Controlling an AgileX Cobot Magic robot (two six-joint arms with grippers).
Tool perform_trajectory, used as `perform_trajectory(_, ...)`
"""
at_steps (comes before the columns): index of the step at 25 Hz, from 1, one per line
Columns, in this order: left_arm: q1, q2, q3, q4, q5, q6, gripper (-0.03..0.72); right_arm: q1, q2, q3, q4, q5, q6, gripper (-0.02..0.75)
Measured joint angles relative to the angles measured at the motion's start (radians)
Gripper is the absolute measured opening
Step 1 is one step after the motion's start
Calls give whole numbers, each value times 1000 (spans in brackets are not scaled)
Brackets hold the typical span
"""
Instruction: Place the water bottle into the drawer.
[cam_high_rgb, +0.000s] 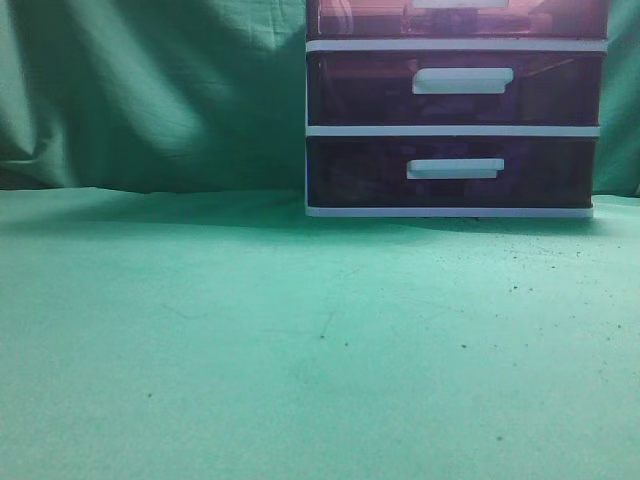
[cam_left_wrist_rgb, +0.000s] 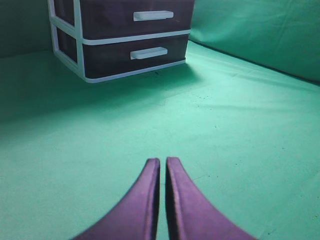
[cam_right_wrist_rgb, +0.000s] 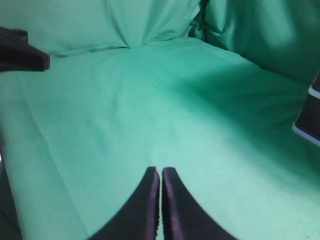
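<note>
The drawer (cam_high_rgb: 380, 18) is the top, redder one of the white-framed cabinet (cam_high_rgb: 455, 130); it looks closed, and only its lower part shows at the top edge of the exterior view. Faint shapes show through it, but I cannot tell what they are. The water bottle is not in view. My left gripper (cam_left_wrist_rgb: 163, 161) is shut and empty, low over the green cloth, well back from the cabinet (cam_left_wrist_rgb: 80, 50). My right gripper (cam_right_wrist_rgb: 160, 171) is shut and empty over the cloth. Neither gripper shows in the exterior view.
Two darker purple drawers (cam_high_rgb: 360, 90) (cam_high_rgb: 350, 172) with white bar handles sit below the top one. Green cloth (cam_high_rgb: 300, 330) covers the table and hangs behind. A dark part of the other arm (cam_right_wrist_rgb: 20, 55) shows at the left. A cabinet corner (cam_right_wrist_rgb: 309, 112) shows at the right.
</note>
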Motion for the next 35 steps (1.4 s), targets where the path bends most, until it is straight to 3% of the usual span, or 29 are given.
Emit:
perform_trajectory(9,0,0,0,0,-2,0,0,0,0,18,2,35,-32,0)
perform_trajectory(15,0,0,0,0,-4,0,0,1,-17,56,7,-163,9,0)
perform_trajectory(20,0,0,0,0,-4,0,0,-129,-162,114,-18,-221,120,0)
perform_trajectory(22,0,0,0,0,-4,0,0,-222,-217,132,-96,-182,233,0)
perform_trajectory(30,0,0,0,0,-4,0,0,-593,-375,141,-642,38,780,0)
perform_trajectory(35,0,0,0,0,-4,0,0,-635,-382,216,-762,-18,856,0)
